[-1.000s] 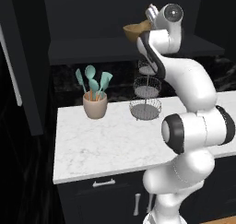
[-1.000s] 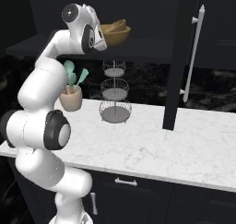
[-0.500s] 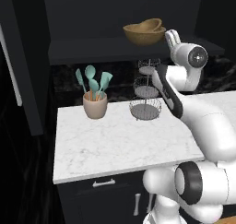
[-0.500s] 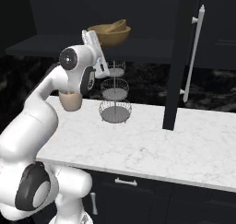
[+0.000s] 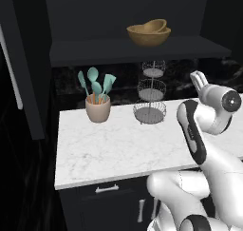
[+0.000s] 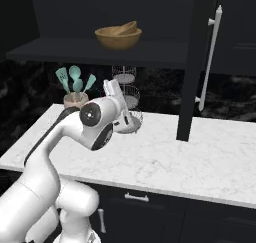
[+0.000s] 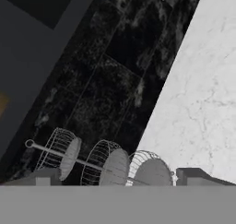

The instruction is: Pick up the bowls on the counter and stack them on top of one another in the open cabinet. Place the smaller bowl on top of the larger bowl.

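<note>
The gripper [image 7: 117,174] stands with its fingers spread wide and nothing between them, its rolled hand view taking in the three-tier wire basket stand [image 7: 99,161], the black backsplash [image 7: 110,75] and the white marble counter [image 7: 203,103]. The base views show the smaller bowl [image 5: 155,26] nested, tilted, in the larger bowl [image 5: 144,37] on the open cabinet's shelf [image 5: 137,49]. Each base view shows a dark cabinet door [image 6: 197,62] with its silver handle [image 6: 210,57]; the beige utensil cup [image 5: 98,108] is plainest from the left.

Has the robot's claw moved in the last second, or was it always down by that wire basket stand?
Yes. It was up at the bowls on the cabinet shelf; now the claw has dropped beside the wire basket stand.
</note>
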